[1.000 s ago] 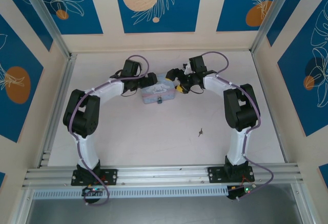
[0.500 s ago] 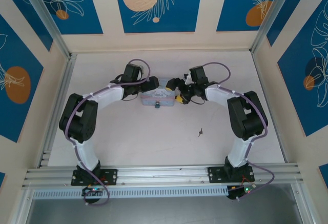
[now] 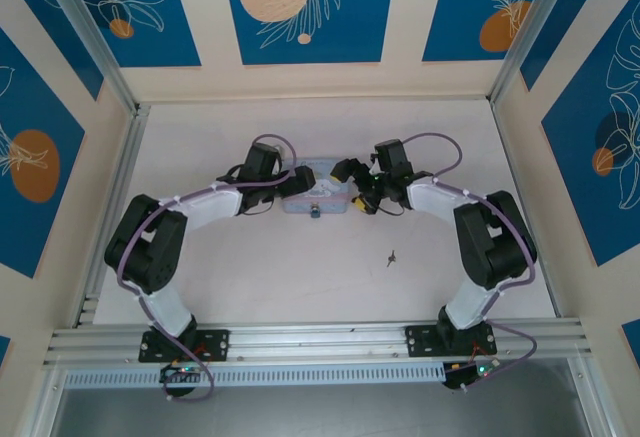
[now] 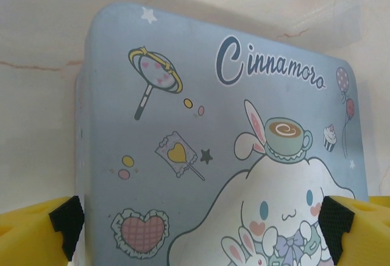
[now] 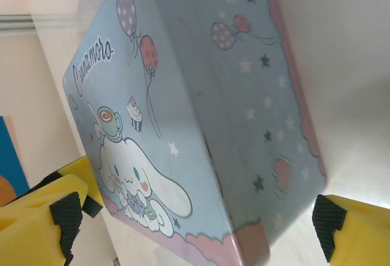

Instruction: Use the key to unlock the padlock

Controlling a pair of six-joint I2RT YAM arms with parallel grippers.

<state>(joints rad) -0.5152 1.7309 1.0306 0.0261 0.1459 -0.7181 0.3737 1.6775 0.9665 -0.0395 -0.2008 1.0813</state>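
- Yellow fingers with black pads: the left gripper (image 4: 202,224) is spread to its full width over the left end of the tin's lid, and I see nothing clamped in it.
- Same colours on the other side: the right gripper (image 5: 196,222) gapes wide at the tin's corner. Bare worktop shows between one pad and the tin wall, so it grips nothing.
- Between the two tools sits the tin (image 3: 322,185), pale blue and mid-worktop, a little toward the far edge.
- The padlock (image 3: 315,214) is a tiny dark block hanging on the tin wall that faces the near edge. It's too small to tell whether the shackle is shut, but it looks in place on its latch.
- And the key (image 3: 392,257)? It's a thin dark sliver lying alone on the worktop (image 3: 250,277), right of centre and nearer the near edge, well apart from tin and grippers.
- My read is that we're early. The key isn't picked up, isn't in the lock, and nothing is turned, so pick-up, insertion, twist and shackle release all remain.
- On the lid, dark script reads "Cinnamoro" (image 4: 271,71).
- Around it are a white long-eared cartoon character with a teacup on its head, a heart, balloons and stars. I can read no other label.
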